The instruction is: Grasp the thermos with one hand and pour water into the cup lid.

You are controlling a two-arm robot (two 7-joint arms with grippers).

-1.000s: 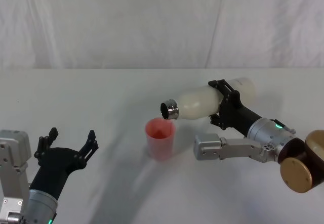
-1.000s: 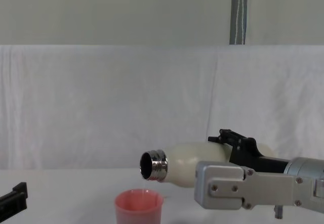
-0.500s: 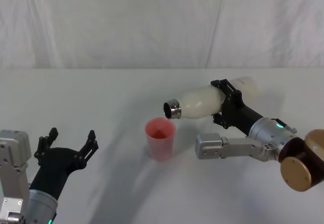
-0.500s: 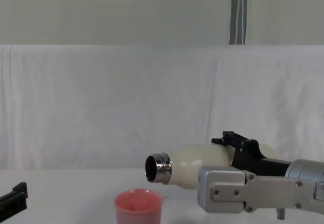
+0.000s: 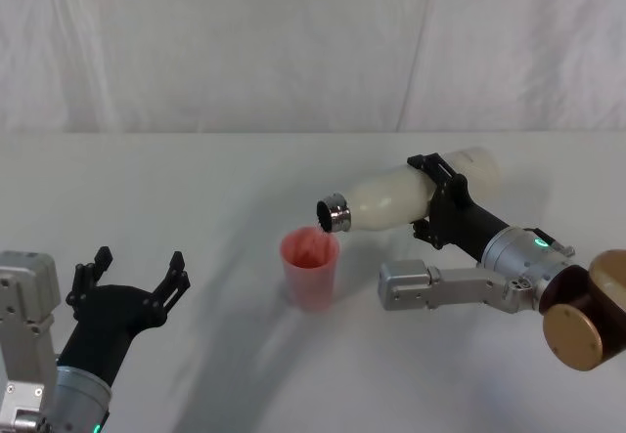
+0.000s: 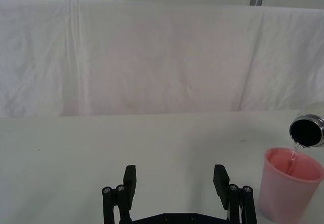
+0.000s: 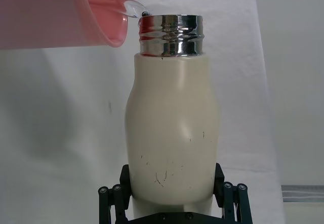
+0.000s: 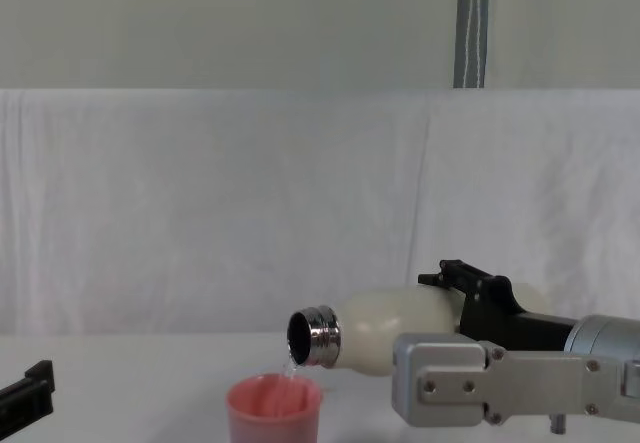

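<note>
The right tool [image 5: 437, 198] grips the thermos [image 5: 406, 196] tipped over the cup lid [image 5: 310, 268] mid-worktop, water trickling in, so pouring is underway; next likely calls for steady tilt, while the left tool [image 5: 137, 272] idles open

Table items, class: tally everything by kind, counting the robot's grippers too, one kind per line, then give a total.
Thermos: 1, tilted, pouring
Cup lid: 1, pink, upright
Grippers: 2, right gripper clamped on the thermos, left gripper open and idle at the near left
Total: 4
</note>
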